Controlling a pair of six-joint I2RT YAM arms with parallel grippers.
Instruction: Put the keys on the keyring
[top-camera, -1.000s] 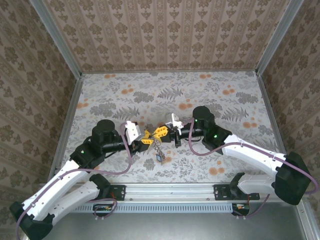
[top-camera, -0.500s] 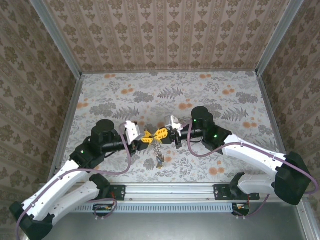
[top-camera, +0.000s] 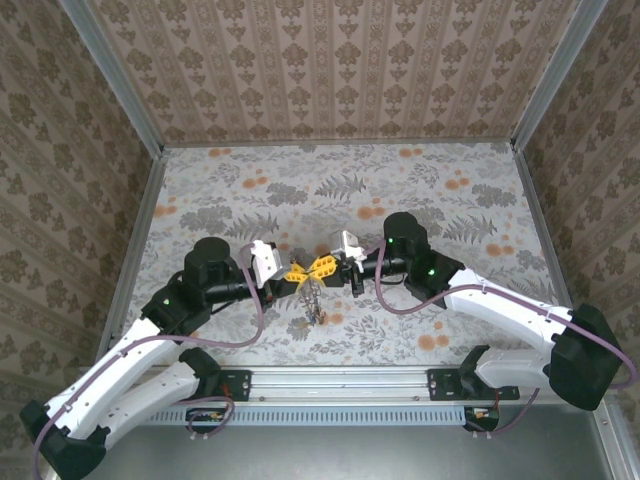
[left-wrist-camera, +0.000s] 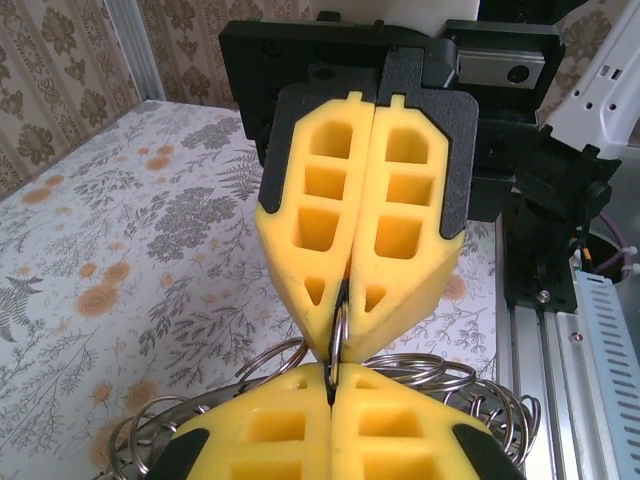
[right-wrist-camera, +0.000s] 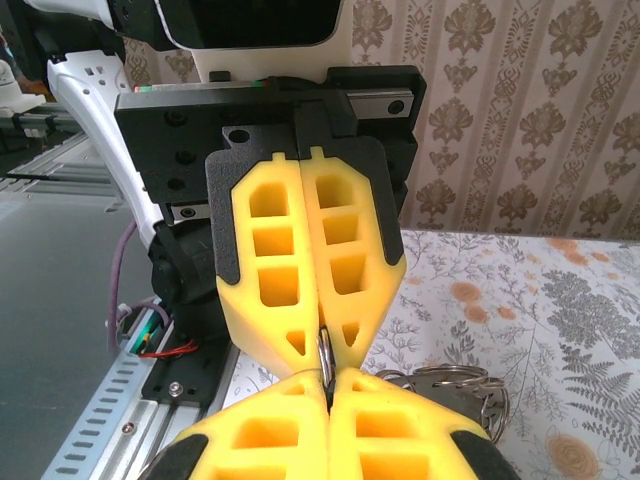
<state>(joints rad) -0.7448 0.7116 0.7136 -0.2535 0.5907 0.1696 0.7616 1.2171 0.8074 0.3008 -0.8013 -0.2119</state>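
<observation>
Left wrist view: the left end effector is clamping the keyring. The right end effector is gripping the same keyring, tip to tip, above the tabletop.

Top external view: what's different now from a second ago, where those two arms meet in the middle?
The left tool closed on the keyring, tip to tip with the right tool. The bits hanging below seem to have swung slightly left. The right tool stayed shut on the keyring, and both arms kept roughly their places.
</observation>
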